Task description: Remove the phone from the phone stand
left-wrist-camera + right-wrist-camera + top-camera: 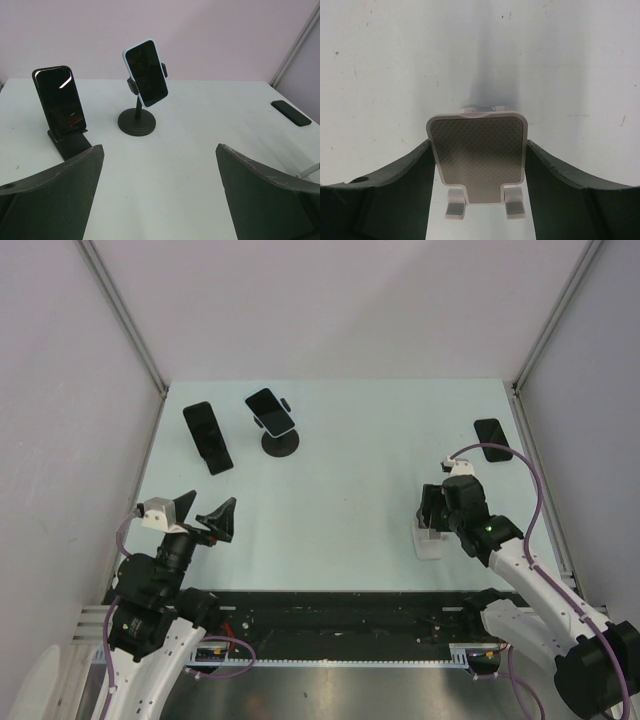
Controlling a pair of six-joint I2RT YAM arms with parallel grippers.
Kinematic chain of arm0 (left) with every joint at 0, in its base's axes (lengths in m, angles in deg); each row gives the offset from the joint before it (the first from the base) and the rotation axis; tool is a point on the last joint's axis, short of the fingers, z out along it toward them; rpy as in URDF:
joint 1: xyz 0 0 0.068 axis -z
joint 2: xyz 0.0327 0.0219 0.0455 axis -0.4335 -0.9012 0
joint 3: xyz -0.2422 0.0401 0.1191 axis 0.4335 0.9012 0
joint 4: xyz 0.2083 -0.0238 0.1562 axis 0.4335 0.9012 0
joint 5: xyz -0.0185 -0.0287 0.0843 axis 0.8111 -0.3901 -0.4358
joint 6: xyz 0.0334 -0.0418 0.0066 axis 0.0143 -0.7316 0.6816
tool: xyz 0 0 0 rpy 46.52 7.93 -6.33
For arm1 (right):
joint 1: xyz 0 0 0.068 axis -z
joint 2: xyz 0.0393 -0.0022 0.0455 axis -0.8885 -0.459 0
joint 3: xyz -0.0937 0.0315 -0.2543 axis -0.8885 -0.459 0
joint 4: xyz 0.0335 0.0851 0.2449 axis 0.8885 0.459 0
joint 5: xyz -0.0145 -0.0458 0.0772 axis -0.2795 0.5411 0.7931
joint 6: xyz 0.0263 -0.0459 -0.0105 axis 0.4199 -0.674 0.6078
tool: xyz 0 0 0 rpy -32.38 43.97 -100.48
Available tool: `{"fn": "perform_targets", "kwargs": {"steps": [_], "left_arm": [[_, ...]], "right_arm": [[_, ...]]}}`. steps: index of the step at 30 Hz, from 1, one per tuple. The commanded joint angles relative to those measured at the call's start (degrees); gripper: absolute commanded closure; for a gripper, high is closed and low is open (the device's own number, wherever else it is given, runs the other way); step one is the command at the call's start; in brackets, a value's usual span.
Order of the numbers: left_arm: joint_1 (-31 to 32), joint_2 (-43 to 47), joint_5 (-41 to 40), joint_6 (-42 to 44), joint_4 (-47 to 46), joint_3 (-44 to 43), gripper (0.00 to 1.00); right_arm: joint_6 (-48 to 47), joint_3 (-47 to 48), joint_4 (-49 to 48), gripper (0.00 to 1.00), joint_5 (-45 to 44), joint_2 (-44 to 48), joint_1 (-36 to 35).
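A white-cased phone (pixel 146 73) is clamped in a black round-based stand (pixel 136 123) at the back, also seen as the phone (pixel 271 412) from above. Left of it, a black phone (pixel 59 100) leans on a black folding stand (pixel 70 143). My left gripper (pixel 160 150) is open, well short of both, with nothing between its fingers. My right gripper (pixel 477 145) is shut on an empty white stand (pixel 477 157) with a grey dotted pad, its fingers (pixel 415 175) against both side edges. A third black phone (pixel 490 436) lies flat at the far right.
The white stand (pixel 430 543) sits on the table near the front right. The flat phone (pixel 291 113) lies close to the right wall rail. Enclosure walls surround the pale table (pixel 350 480) on three sides.
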Motion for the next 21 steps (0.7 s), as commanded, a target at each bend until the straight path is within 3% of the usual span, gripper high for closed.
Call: {"fn": "perform_targets", "kwargs": {"steps": [1, 10, 14, 17, 21], "left_arm": [[-0.43, -0.77, 0.77, 1.08, -0.89, -1.23, 0.0], [-0.43, -1.21, 0.59, 1.17, -0.89, -1.14, 0.0], [-0.43, -1.65, 0.25, 1.26, -0.89, -1.14, 0.0], [-0.43, -1.82, -0.02, 1.35, -0.9, -1.14, 0.0], [-0.43, -2.0, -0.98, 1.35, -0.9, -1.05, 0.0]], "right_arm": [[1.07, -0.62, -3.89, 0.83, 0.61, 0.42, -0.2], [1.51, -0.62, -3.36, 0.4, 1.49, 0.86, -0.11], [1.95, -0.53, -3.36, 0.11, 1.93, 1.74, -0.2], [2.56, -0.36, -3.27, 0.01, 2.45, 2.79, -0.2], [3.18, 1.83, -2.23, 0.0, 4.12, 4.55, -0.11]]}}
